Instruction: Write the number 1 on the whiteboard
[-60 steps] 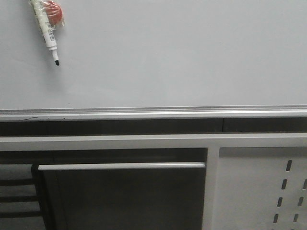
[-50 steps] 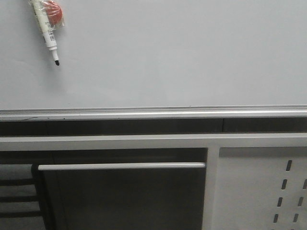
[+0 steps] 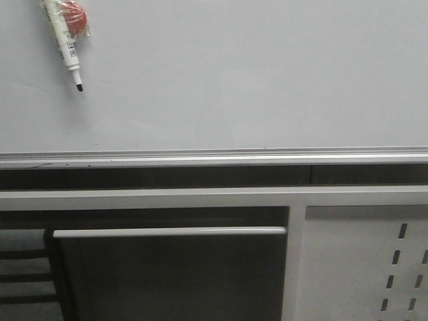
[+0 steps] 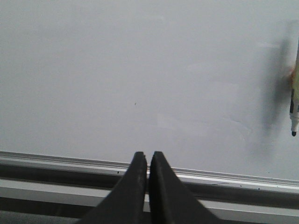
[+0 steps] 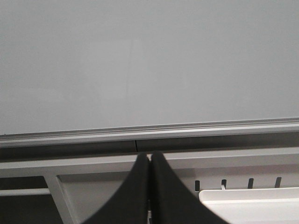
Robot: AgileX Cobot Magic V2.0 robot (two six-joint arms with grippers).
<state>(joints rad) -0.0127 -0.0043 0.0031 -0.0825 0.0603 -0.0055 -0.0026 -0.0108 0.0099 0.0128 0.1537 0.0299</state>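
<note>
Left pincer point(image 4: 147, 161): clenched on nothing; I see both fingers pressed together, aimed at the whiteboard point(image 4: 140, 70) just above its silver rail point(image 4: 70, 159).
Right pincer point(image 5: 149, 161): clenched, empty; fingers meet over the rail and the white slotted panel point(image 5: 261, 179).
Whiteboard: fills the far upper scene point(image 3: 254, 73); I see no stroke on it.
Marker point(image 3: 65, 43): hangs tip-down at the board's upper left, with a red object point(image 3: 75, 17) beside it; also seen at the left wrist view's edge point(image 4: 294, 109).

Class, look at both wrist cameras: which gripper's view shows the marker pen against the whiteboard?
The left gripper: its view shows the marker pen against the whiteboard. The right gripper view shows bare board only.
</note>
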